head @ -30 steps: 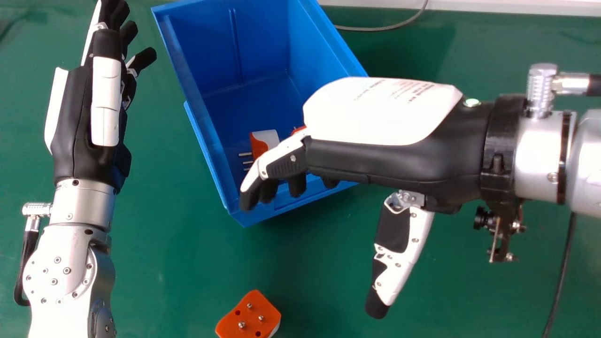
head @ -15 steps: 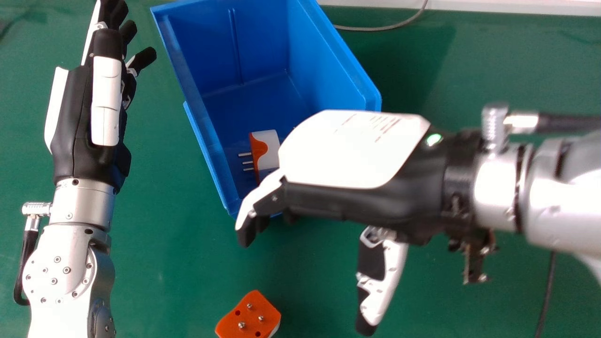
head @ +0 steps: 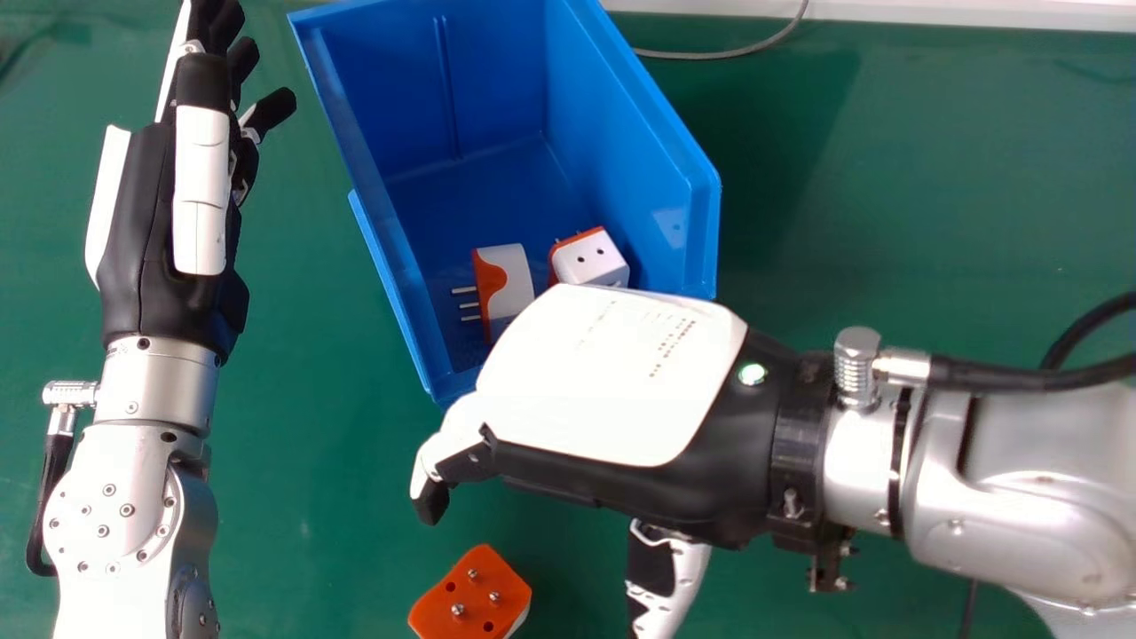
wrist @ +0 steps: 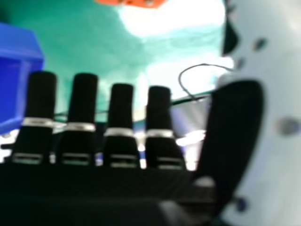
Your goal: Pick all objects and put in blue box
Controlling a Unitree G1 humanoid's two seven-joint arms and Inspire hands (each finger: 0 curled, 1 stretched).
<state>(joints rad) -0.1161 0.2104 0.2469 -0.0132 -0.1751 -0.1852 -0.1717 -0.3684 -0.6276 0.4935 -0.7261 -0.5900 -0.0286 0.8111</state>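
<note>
In the head view my right hand [head: 603, 377] is over the near end of the blue box [head: 701, 204], open, fingers loosely bent and thumb apart, holding nothing. An orange and white plug adapter [head: 475, 593] lies pins up on the table, just nearer than its fingertips. Inside the box are one adapter [head: 508, 282] on its side and another [head: 592, 259] beside it, partly behind the hand. My left hand [head: 169, 195] is open and empty left of the box. In the right hand view are the right hand [wrist: 122, 110], the box [wrist: 19, 47] and an orange adapter [wrist: 136, 2].
The green table [head: 302, 497] runs around the box. A grey cable [head: 728, 55] lies behind the box near the white edge [head: 958, 16] at the back. Black cables [head: 1021, 380] run by the right wrist.
My right hand has come back from over the box toward the near adapter, drifting left and uncovering the second adapter in the box. The left arm has stayed still.
</note>
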